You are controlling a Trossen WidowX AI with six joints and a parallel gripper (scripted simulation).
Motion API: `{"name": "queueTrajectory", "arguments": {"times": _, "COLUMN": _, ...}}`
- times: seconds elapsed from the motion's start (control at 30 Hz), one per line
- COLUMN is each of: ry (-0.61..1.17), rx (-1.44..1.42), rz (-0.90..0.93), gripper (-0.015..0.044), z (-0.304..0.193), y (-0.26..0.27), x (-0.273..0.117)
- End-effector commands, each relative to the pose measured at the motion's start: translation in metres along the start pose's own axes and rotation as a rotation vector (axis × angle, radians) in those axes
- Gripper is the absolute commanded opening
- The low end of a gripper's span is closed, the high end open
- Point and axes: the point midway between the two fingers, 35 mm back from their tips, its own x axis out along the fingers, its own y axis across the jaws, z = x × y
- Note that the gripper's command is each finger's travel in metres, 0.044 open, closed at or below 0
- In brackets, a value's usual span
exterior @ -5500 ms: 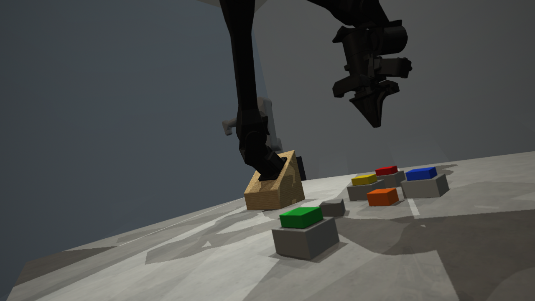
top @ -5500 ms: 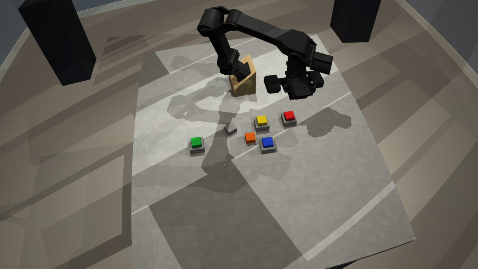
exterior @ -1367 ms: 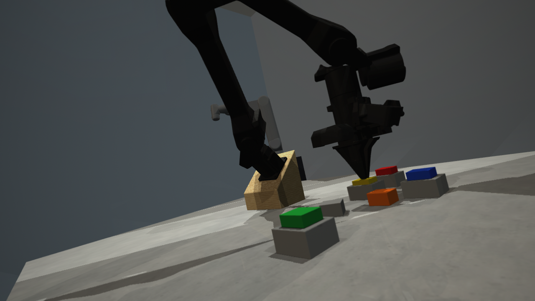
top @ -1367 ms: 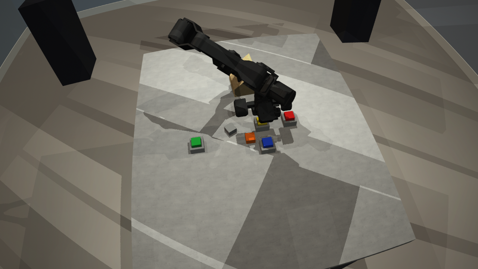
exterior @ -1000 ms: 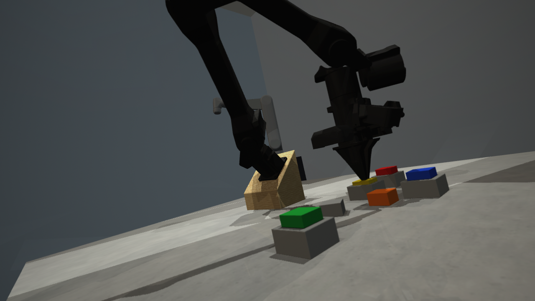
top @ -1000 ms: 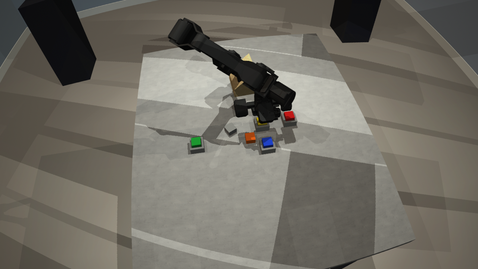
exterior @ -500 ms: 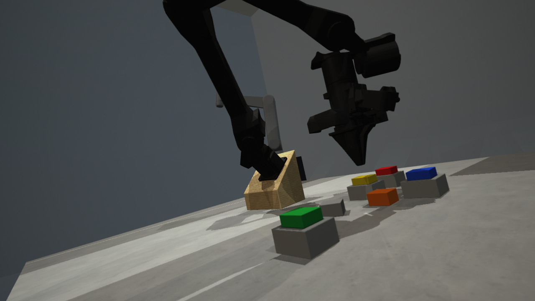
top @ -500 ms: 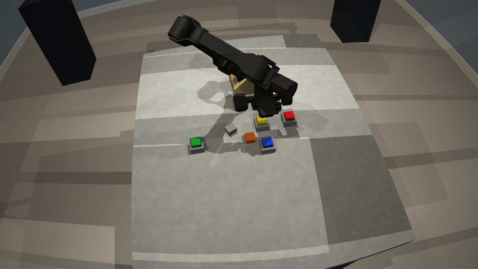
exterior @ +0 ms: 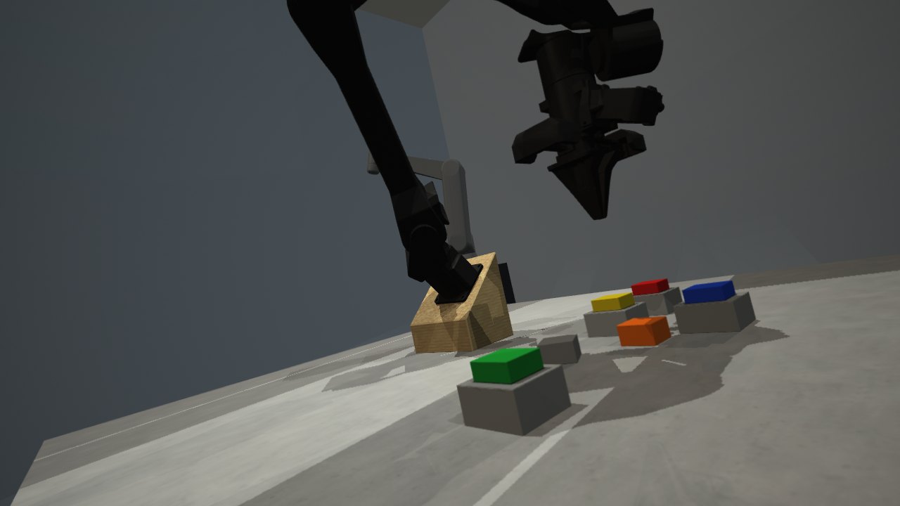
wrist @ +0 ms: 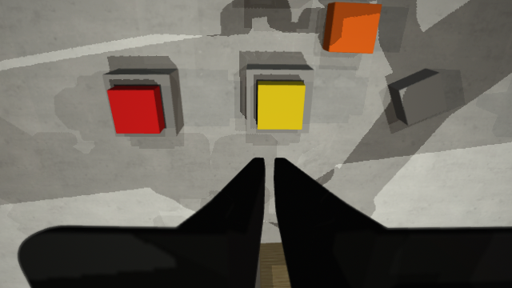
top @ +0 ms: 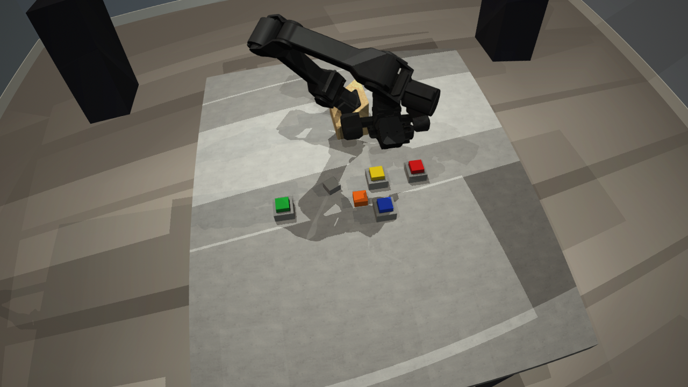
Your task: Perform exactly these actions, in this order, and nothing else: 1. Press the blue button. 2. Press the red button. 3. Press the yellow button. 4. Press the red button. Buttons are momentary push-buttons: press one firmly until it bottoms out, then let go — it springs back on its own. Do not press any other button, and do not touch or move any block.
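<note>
Red button sits on its grey base on the table, ahead and to one side of the pincer — yellow button lies straight ahead of the tips. Pincer hangs well above both, fingers nearly together, holding nothing. Orange block lies beyond.

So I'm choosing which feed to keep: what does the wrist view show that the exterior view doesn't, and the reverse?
Only the wrist view shows the narrow slit between the shut pincer tips. Only the exterior view shows the blue button, the green button and the pincer's height above the table. Both show the red button, yellow button, orange block and grey block.
</note>
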Motion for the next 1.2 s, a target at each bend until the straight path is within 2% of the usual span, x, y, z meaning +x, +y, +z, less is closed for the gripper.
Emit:
{"name": "queueTrajectory", "arguments": {"times": 0.0, "ry": -0.004, "rx": -0.002, "rz": 0.011, "gripper": 0.002, "z": 0.0, "y": 0.044, "x": -0.005}}
{"name": "queueTrajectory", "arguments": {"times": 0.17, "ry": -0.004, "rx": -0.001, "rz": 0.011, "gripper": 0.002, "z": -0.006, "y": 0.09, "x": -0.003}}
{"name": "queueTrajectory", "arguments": {"times": 0.37, "ry": -0.004, "rx": -0.001, "rz": 0.011, "gripper": 0.002, "z": -0.005, "y": 0.09, "x": 0.0}}
{"name": "queueTrajectory", "arguments": {"times": 0.53, "ry": -0.005, "rx": 0.0, "rz": 0.009, "gripper": 0.002, "z": -0.005, "y": 0.09, "x": 0.057}}
{"name": "queueTrajectory", "arguments": {"times": 1.17, "ry": -0.005, "rx": 0.0, "rz": 0.008, "gripper": 0.002, "z": -0.005, "y": 0.09, "x": 0.081}}
